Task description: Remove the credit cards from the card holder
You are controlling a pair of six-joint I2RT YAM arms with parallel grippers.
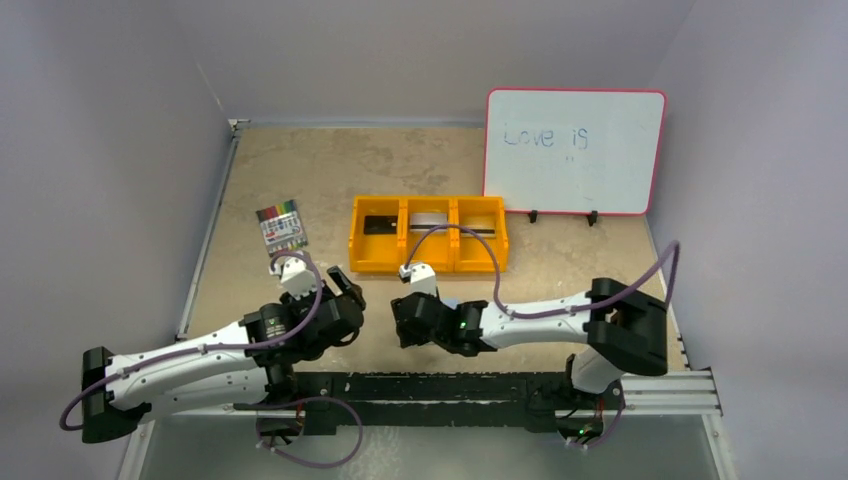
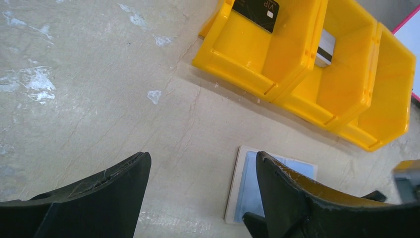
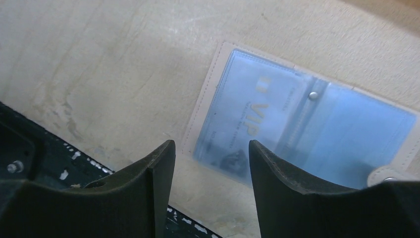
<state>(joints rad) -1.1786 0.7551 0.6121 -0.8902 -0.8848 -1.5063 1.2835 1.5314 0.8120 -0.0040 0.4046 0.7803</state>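
Both pairs: left fingers (image 2: pixel 99 198), right fingers (image 3: pixel 297 188) standing spread, empty.
Card holder (image 3: pixel 307 119): lying open, edges resting on bare desk (image 3: pixel 99 59).

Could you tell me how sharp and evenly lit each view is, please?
Top view: soft, even light; the whiteboard writing is faint. Left wrist view: the tray is crisp, a soft shadow along its front. Right wrist view: the card holder looks hazy.
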